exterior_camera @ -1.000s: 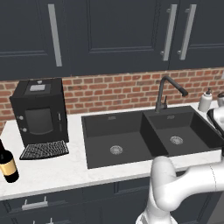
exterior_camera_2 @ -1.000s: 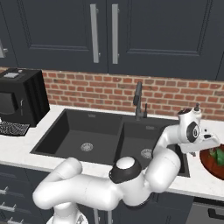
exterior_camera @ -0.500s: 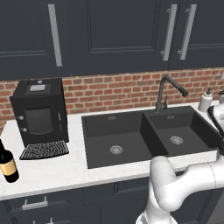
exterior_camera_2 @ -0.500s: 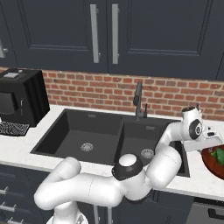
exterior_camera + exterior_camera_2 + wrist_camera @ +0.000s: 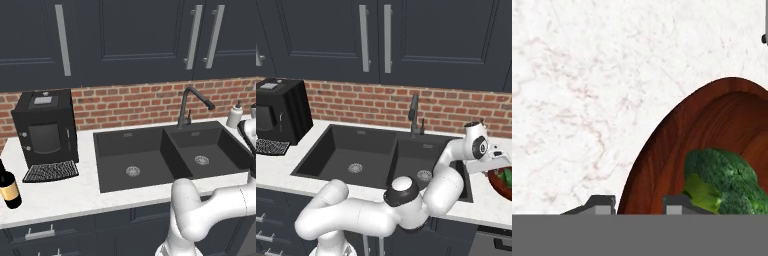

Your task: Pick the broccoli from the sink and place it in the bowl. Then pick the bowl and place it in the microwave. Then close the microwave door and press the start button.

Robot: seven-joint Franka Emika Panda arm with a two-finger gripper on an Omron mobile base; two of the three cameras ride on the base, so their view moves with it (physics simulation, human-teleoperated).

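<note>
Closed on the near rim of the bowl (image 5: 662,150), the gripper (image 5: 639,205) has one dark finger tip (image 5: 602,204) outside the wall, over the white marble counter (image 5: 572,100), and the other inside the reddish-brown hollow. The broccoli (image 5: 724,182) lies in the bowl, right beside the inner finger tip; whether they touch cannot be told.

From the right base view the gripper (image 5: 491,162) reaches over the counter to the right of the sink (image 5: 381,155), at the edge of the bowl (image 5: 498,182), with the broccoli (image 5: 506,176) green inside it. Both dark basins show bare round drains, and the black faucet (image 5: 414,112) stands behind their divider against the brick wall.

Farther left, the left base view shows a black coffee machine (image 5: 45,130) and a dark wine bottle (image 5: 9,187) with a pale label, its writing too small to read. A small white bottle (image 5: 235,115) stands right of the faucet.
</note>
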